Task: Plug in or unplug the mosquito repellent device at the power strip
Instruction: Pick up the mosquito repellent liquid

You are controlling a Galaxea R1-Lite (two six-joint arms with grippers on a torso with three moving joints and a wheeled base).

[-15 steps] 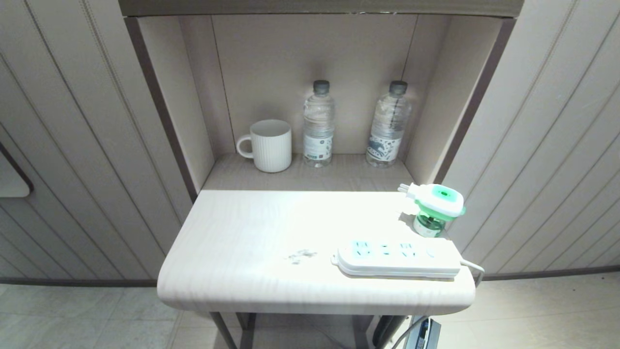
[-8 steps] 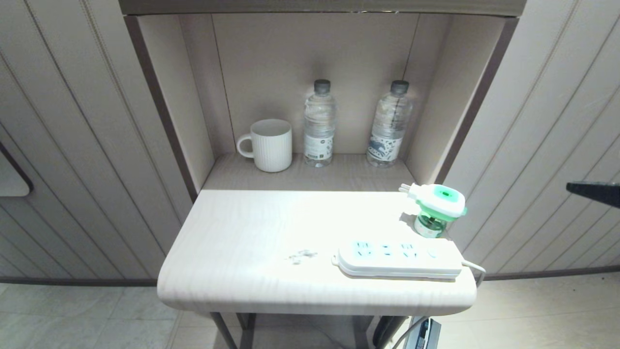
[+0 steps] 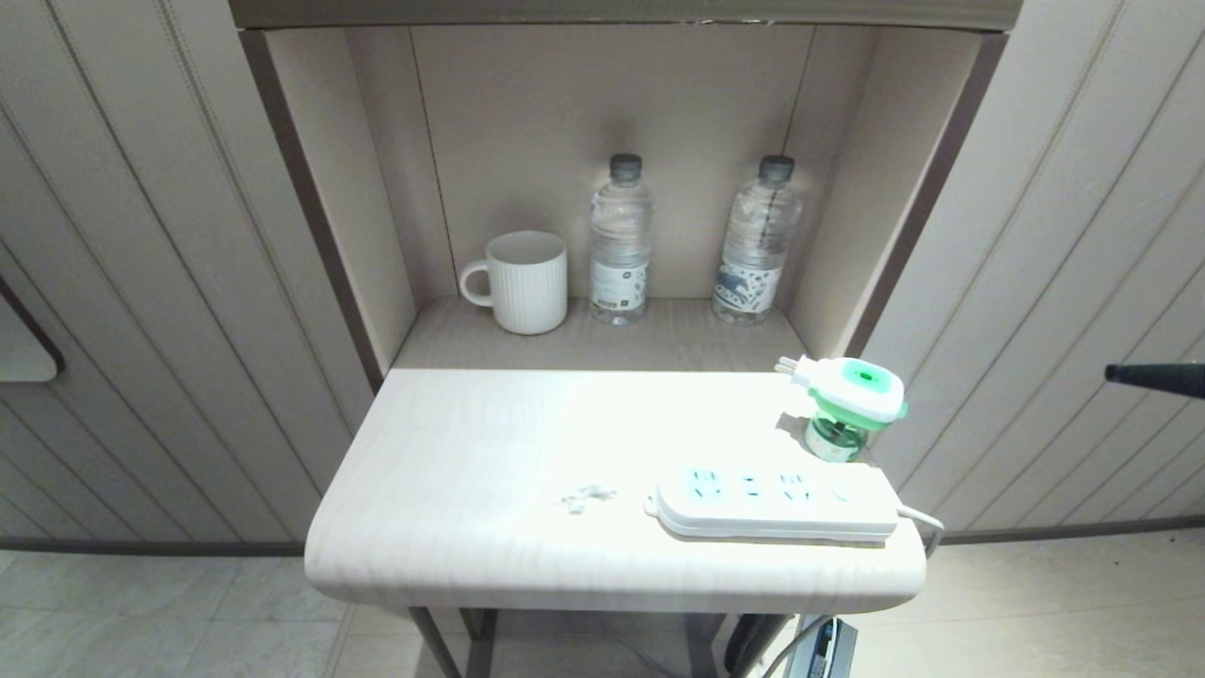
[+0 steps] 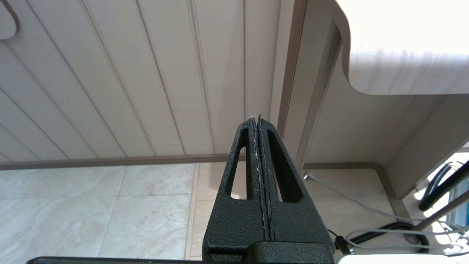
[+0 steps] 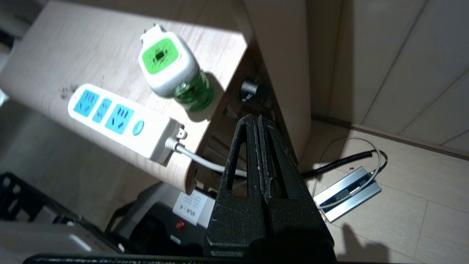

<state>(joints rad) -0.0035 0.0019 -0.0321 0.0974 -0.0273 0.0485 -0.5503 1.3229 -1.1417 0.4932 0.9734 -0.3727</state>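
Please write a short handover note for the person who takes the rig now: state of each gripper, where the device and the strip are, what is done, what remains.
Left gripper: shut, empty, parked low beside the table.
Right gripper: shut, empty, out past the table's right end, apart from everything.
Mosquito repellent device: upright on its bottle at the table's right rear, prongs free, not plugged in.
Power strip: flat in front of it near the front edge, all sockets empty, cord off the right end.
Done: nothing grasped.
Left: open the right gripper, take the device, plug it in.

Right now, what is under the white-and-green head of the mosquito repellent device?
Under the mosquito repellent device, a small green liquid bottle stands on the table. The bottle's neck is hidden by the head.
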